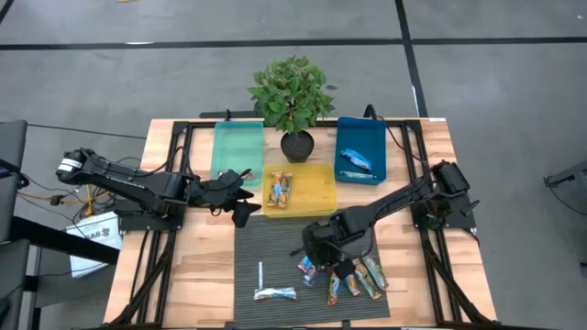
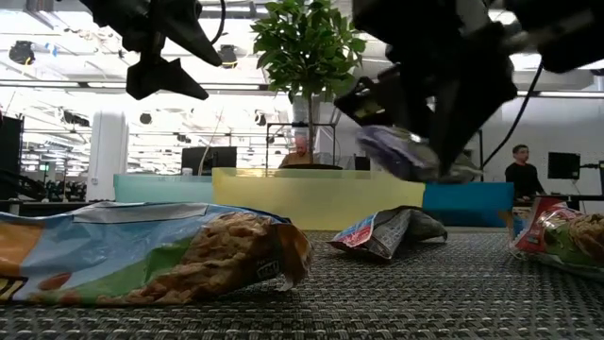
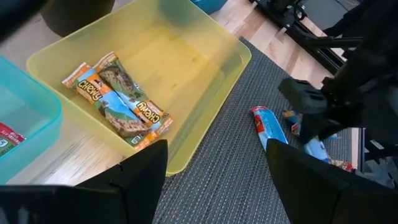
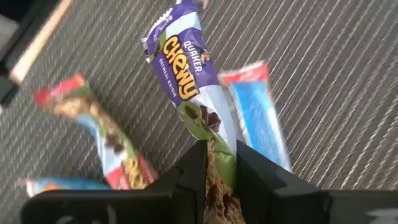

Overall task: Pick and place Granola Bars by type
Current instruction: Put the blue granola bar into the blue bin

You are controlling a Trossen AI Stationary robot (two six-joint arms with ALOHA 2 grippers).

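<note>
My right gripper (image 1: 323,246) hangs over the dark mat, shut on a purple-blue granola bar (image 4: 186,81) that shows lifted in the low view (image 2: 406,151). Several more bars lie flat on the mat: a blue one (image 4: 258,118), a red-orange one (image 4: 102,134), and a cluster (image 1: 353,280). Another bar (image 1: 275,293) lies near the thin white stick (image 1: 260,275). My left gripper (image 3: 217,180) is open, held in the air just left of the yellow bin (image 1: 316,174). Two green-orange bars (image 3: 118,99) lie in that bin. My right gripper pinches the purple-blue bar between its two fingers at one end (image 4: 214,134). The fingers come from above, slanting, and lie along the bar. The bar is lifted clear of the mat, tilted, and its free end (image 4: 168,25) sticks out past the fingertips.
A blue bin (image 1: 360,137) at the far right holds blue bars (image 1: 356,160). A teal bin (image 1: 237,147) stands at far left, with a red wrapper (image 3: 6,140) in it. A potted plant (image 1: 293,96) stands between these two bins, behind the yellow one. Bare wood borders the mat on both sides.
</note>
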